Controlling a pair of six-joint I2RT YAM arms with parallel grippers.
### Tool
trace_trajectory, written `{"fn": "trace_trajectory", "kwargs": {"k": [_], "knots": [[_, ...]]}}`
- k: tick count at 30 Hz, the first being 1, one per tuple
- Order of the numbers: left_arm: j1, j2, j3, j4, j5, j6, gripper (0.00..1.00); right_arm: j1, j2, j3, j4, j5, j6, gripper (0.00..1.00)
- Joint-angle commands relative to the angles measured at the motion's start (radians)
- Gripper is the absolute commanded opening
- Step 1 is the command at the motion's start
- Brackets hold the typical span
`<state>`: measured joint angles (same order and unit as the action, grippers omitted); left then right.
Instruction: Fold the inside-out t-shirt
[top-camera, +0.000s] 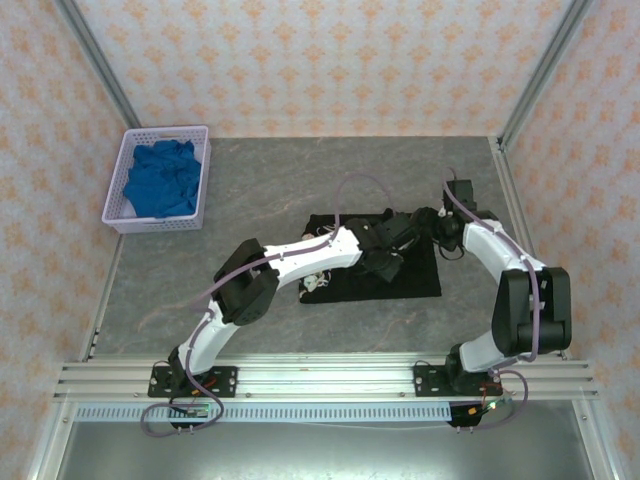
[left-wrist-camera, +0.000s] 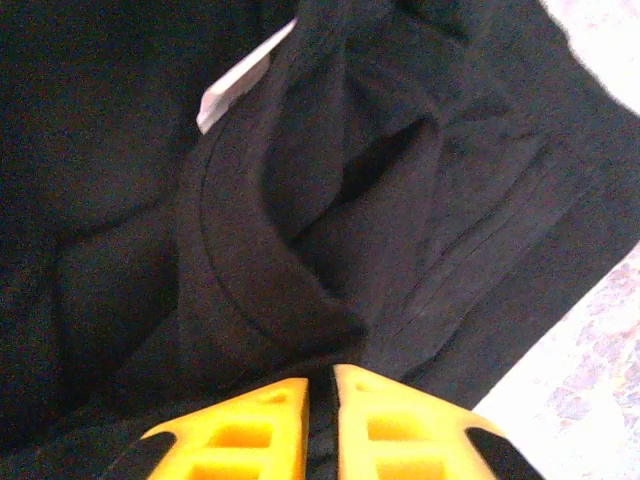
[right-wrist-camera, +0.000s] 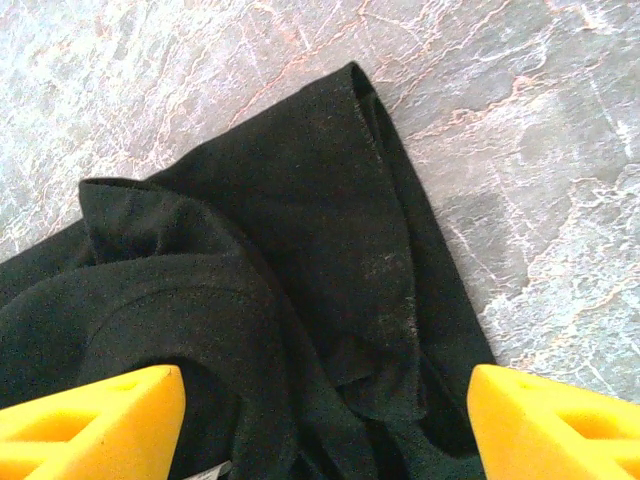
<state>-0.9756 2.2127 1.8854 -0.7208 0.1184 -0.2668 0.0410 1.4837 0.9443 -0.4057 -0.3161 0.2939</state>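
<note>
- Grey marbled tabletop (top-camera: 200, 270) inside walls papered in an orange pattern; at its far left a lavender plastic basket (top-camera: 118, 218) holds a bright blue cloth (top-camera: 160, 180), well apart from the work.
- The large black soft-fabric t-shirt (top-camera: 415, 275) lies right of centre on the table as a partly gathered rectangle, with both arms reaching over its far half.
- The left claw (top-camera: 385, 250) is clenched: in its wrist view the yellow fingers (left-wrist-camera: 250, 430) pinch a raised fold of the t-shirt (left-wrist-camera: 100, 150) just below the collar curve, with the small white neck tag (left-wrist-camera: 240, 85) beyond it.
- The right claw (top-camera: 428, 225) is released, its jaws spread wide above a folded corner of the t-shirt (right-wrist-camera: 300, 250) and touching nothing that I can see.
- I judge this the start of a fold: one side is gripped, the other is not yet taken.
- Next I would lower the right claw onto the hem edge beside it, close, then lift both together so that the cloth stays taut and does not bunch.
- The bundle's long axis runs left to right across the table.
- The collar sits under the left claw in the far half, so the neck seems to point away from the bases; I cannot tell this for certain.
</note>
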Motion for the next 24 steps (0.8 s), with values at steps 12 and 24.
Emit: {"fn": "trace_trajectory", "kwargs": {"k": [12,24], "knots": [[-0.005,0.02,0.186,0.086,0.21,0.045,0.0,-0.124,-0.203,-0.143,-0.047,-0.035,0.058,0.74],[0.242,-0.505,-0.476,0.176,0.124,-0.097,0.35,0.198,-0.349,-0.339,0.123,-0.19,0.083,0.65]]}}
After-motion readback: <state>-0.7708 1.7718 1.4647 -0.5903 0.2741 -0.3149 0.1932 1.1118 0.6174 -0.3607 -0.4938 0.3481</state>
